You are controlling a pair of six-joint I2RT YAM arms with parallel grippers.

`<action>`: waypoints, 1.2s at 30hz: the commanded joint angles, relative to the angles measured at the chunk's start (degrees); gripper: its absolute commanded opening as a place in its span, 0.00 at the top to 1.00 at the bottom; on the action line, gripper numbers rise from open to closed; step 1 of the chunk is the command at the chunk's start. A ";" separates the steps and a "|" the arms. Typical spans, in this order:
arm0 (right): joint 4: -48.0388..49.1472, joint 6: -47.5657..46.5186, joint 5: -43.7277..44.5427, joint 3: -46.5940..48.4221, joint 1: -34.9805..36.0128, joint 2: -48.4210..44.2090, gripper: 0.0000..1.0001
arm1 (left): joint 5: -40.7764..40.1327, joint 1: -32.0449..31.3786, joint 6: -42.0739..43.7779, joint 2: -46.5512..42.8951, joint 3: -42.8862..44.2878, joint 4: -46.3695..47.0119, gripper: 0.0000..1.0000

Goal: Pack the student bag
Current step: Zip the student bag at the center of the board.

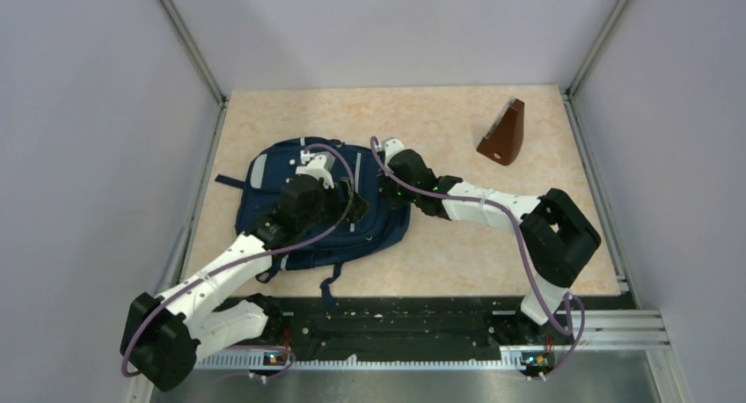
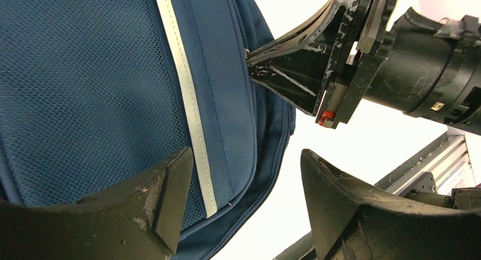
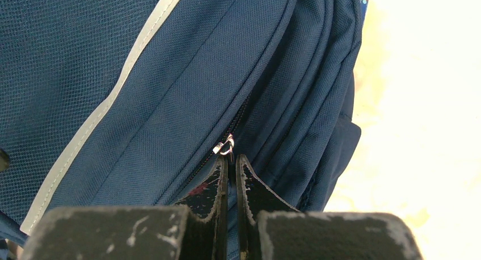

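The student bag (image 1: pixel 268 165), a navy backpack with pale trim stripes, lies flat on the left half of the tabletop. My right gripper (image 3: pixel 230 158) is at the bag's right side. It is shut on the zipper pull (image 3: pixel 226 145), whose small silver ring shows just past the fingertips. In the left wrist view the same right gripper (image 2: pixel 252 57) pinches at the bag's zipper seam. My left gripper (image 2: pixel 244 177) hovers open over the bag's (image 2: pixel 102 84) mesh panel and edge. Nothing sits between its fingers (image 2: pixel 167 186). From above, the left gripper (image 1: pixel 346 201) is over the bag's right part, close to the right gripper (image 1: pixel 382 192).
A brown wedge-shaped object (image 1: pixel 503 132) stands at the back right of the table (image 1: pixel 440 245). Bag straps (image 1: pixel 330 289) trail toward the front edge, beside the black rail (image 1: pixel 396 324) holding the arm bases. Grey walls enclose the table on three sides.
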 commanded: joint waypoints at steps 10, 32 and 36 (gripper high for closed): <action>0.39 0.59 1.29 -0.47 -1.68 -2.95 1.00 | -3.03 -1.40 -0.65 4.78 0.15 2.44 0.30; -0.01 0.27 2.61 -0.63 -1.74 -2.81 1.00 | -4.36 -2.41 4.48 13.49 4.45 0.37 0.76; -0.31 -0.73 3.62 -0.67 -1.71 -2.79 1.00 | -6.31 -2.38 4.81 12.98 4.98 -2.01 1.00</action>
